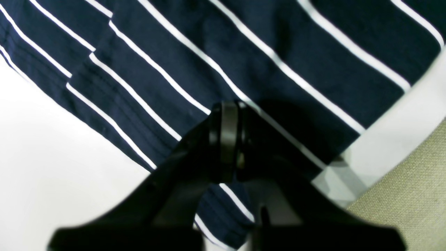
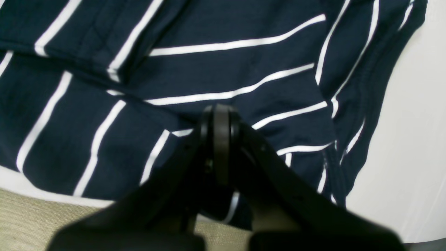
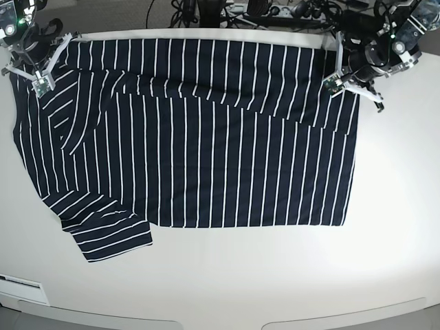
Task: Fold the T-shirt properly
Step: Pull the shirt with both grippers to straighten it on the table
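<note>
One striped T-shirt (image 3: 206, 158), one table (image 3: 275, 275), two closed pincers.

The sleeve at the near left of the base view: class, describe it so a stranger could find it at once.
Start at the white table, covered by the big navy T-shirt. Follow its near edge leftward to the corner. There the sleeve juts toward the viewer, its white stripes running nearly sideways, unlike the body's.

T-shirt (image 3: 206, 165) flat on the table (image 3: 275, 275), a gripper at each far corner.
</note>
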Motion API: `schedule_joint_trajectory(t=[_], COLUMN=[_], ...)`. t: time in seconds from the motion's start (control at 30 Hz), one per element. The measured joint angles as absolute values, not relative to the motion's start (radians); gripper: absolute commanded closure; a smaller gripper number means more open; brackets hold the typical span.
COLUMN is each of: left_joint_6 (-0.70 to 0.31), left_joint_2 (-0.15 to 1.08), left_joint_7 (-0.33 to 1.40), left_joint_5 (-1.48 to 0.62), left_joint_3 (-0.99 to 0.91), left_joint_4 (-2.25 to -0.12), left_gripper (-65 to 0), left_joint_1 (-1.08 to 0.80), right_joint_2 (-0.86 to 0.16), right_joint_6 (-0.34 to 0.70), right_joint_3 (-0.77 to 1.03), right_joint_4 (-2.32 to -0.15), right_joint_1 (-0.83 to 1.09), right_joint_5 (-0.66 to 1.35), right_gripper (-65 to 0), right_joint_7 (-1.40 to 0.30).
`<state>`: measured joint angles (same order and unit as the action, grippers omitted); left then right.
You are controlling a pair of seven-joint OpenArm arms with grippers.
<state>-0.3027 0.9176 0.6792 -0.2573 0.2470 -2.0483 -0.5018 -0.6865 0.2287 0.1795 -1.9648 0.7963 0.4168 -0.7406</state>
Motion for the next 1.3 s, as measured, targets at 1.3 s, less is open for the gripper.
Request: schedule_joint_trajectory(t=[1.3], left_joint_6=[-0.300], left_joint_2=[0.920], left_joint_7=[0.861], left_joint_5=[-0.383], left_joint_3=[0.241], left_joint_4=[-2.077], left_gripper=[0.0], left_joint_1=[-0.499], right_joint_2=[-0.692], right_joint_6=[0.210], right_joint_3=[0.185], right_joint_4=[-1.977], right_joint_1=[0.868], right_joint_5=[0.408], right_gripper=[0.0], right_joint_7=[-0.718])
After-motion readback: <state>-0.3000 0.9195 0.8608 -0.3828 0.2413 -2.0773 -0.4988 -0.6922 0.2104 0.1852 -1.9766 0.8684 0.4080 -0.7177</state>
